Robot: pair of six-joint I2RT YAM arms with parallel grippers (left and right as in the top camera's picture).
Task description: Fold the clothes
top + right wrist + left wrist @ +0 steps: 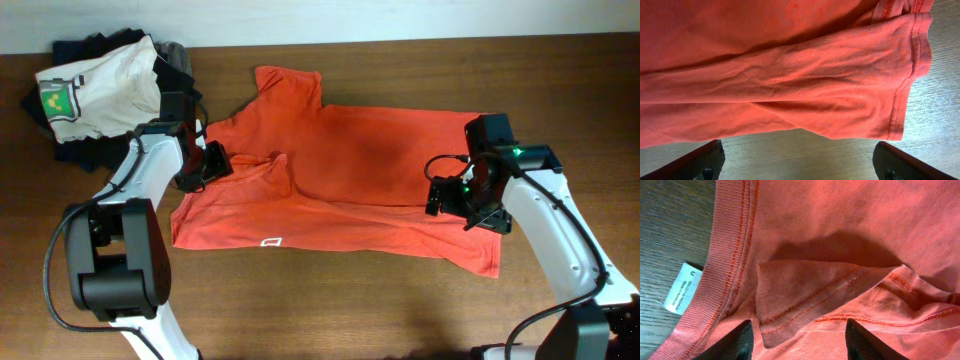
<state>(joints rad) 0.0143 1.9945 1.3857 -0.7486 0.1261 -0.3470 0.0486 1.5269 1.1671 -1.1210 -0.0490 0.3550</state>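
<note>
Just over T-shirt (350, 170) collar (730, 255), left gripper (799, 326), over bottom hem, right gripper (799, 148), both open, empty

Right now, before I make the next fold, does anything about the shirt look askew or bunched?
Yes. The T-shirt lies skewed and unevenly doubled: a loose flap is bunched up beside the collar, a sleeve juts out at the far edge, and the neck tag pokes past the collar onto the table.

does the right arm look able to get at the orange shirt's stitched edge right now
Likely yes: the right claw hangs open close by the orange shirt and its stitched edge, nothing lying between them.
</note>
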